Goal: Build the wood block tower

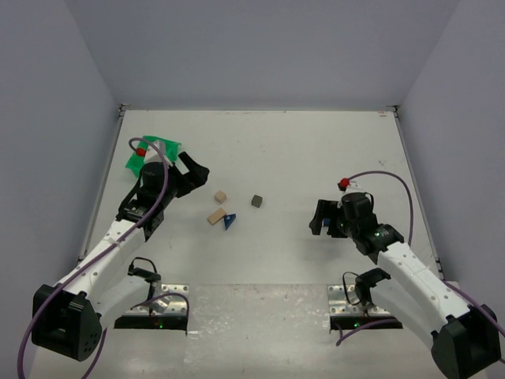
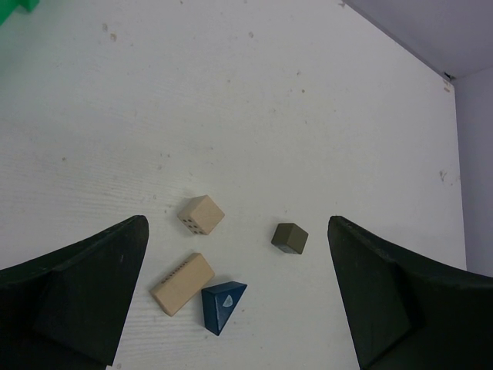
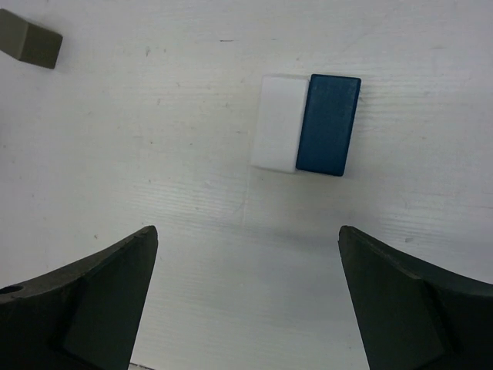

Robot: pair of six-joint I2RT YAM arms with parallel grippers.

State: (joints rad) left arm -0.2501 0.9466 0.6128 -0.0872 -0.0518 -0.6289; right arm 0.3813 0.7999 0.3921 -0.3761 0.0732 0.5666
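The blocks lie loose and flat on the white table, none stacked. A tan cube, a long tan block, a blue wedge and a dark grey cube form a group at centre left. My left gripper hovers open, up and left of them, holding nothing. In the right wrist view a white block and a blue rectangular block lie side by side, touching. My right gripper is open above the table just short of them.
A green bin sits at the back left, partly behind the left arm; its corner shows in the left wrist view. Grey walls enclose the table on three sides. The dark grey cube also appears at the right wrist view's top left.
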